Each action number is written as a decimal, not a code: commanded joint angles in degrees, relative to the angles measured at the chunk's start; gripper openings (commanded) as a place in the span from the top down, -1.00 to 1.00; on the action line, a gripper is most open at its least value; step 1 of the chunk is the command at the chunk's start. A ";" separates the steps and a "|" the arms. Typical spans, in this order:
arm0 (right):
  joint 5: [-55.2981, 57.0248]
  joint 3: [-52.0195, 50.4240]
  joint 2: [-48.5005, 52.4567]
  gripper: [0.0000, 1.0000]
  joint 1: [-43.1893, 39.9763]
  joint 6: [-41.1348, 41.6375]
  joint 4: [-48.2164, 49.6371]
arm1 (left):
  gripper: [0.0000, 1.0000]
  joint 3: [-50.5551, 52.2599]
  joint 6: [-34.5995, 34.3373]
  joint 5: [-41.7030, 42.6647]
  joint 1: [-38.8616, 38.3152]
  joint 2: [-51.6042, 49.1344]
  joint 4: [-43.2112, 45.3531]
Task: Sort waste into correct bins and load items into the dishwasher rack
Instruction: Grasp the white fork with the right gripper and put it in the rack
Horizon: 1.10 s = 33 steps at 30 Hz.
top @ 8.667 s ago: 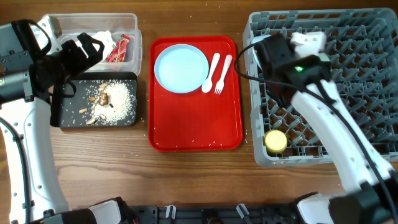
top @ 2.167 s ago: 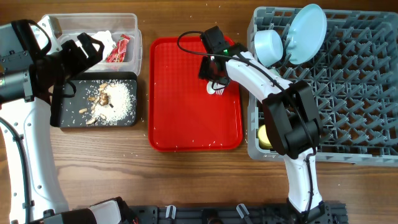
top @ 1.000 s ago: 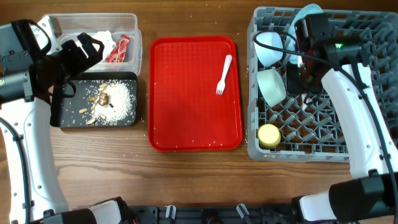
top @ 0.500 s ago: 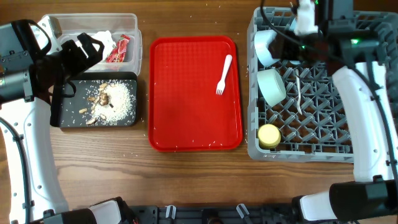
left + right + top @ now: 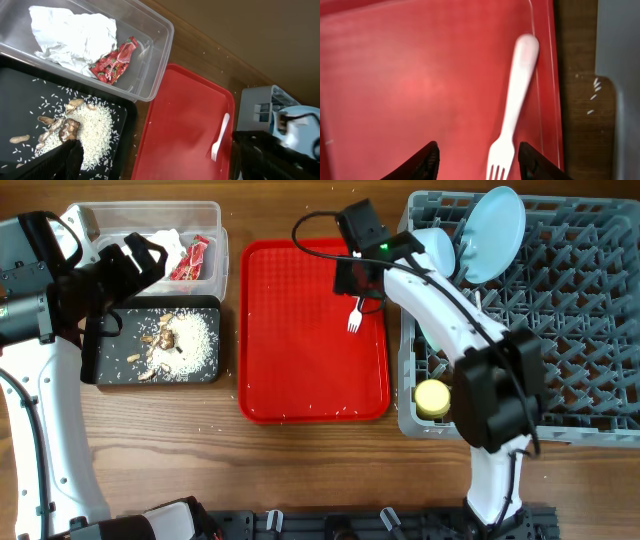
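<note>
A white fork (image 5: 354, 317) lies at the right edge of the flat red tray (image 5: 300, 360). My right gripper (image 5: 358, 288) hovers over it, open and empty. In the right wrist view the fork (image 5: 517, 95) lies between the spread fingers (image 5: 427, 160), nearer the right one. The grey rack (image 5: 560, 330) holds the pale blue plate (image 5: 495, 220), a bowl (image 5: 436, 248) and the yellow cup (image 5: 432, 398). My right arm hides the second bowl and the spoon. My left gripper (image 5: 140, 258) is open and empty over the tubs.
The clear tub (image 5: 150, 70) holds the crumpled napkin (image 5: 70, 32) and the red-and-white wrapper (image 5: 112, 60). The black tub (image 5: 20, 80) holds rice and brown scraps (image 5: 85, 130). A narrow strip of wood separates the tray from the rack.
My right gripper has moved left from over the rack to above the fork on the tray. The left arm has not moved.
</note>
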State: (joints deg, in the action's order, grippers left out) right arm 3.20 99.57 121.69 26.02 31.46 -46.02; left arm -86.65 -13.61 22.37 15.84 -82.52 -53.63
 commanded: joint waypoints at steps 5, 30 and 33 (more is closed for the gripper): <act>-0.74 0.61 8.22 0.04 -1.16 3.37 -0.07 | -1.00 -0.37 1.16 0.07 0.31 -0.31 0.13; 13.62 4.28 -31.21 0.91 -2.12 -13.44 -18.62 | -1.00 -0.37 1.16 0.07 0.31 -0.31 0.13; 26.60 2.80 -39.50 0.91 -2.64 -13.20 -26.53 | -1.00 -0.37 1.16 0.07 0.31 -0.31 0.13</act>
State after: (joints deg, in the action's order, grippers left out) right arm 12.84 104.03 86.30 23.94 19.27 -67.94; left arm -86.65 -13.61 22.37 15.84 -82.52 -53.60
